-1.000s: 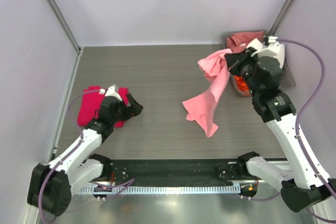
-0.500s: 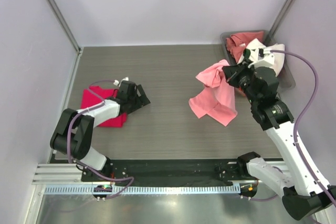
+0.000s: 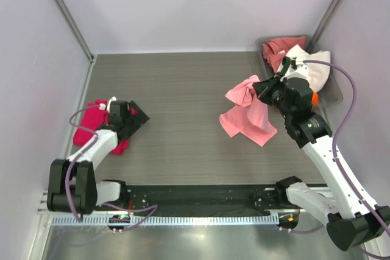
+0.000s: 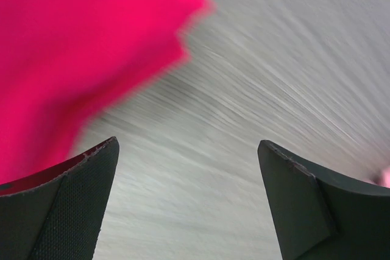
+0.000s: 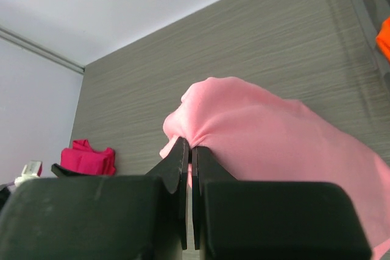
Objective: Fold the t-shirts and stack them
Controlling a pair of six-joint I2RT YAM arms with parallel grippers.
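Two shirts lie outside the bin (image 3: 334, 94). From above, the right gripper (image 3: 261, 87) pinches the light pink t-shirt (image 3: 248, 117), hem on the table (image 3: 183, 83); drawing it leftward suits best, with open tabletop toward the magenta-red t-shirt (image 3: 85, 131). Left wrist view (blurred): the left gripper (image 4: 187, 144) is spread wide and empty, probably just off that shirt's edge. Right wrist view: jaws clamped on a pink fold, wall (image 5: 122, 4) well apart

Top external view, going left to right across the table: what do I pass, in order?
From the left: magenta-red cloth t-shirt → left gripper, open over bare table → crumpled light pink cloth t-shirt → grey tray at the far right.
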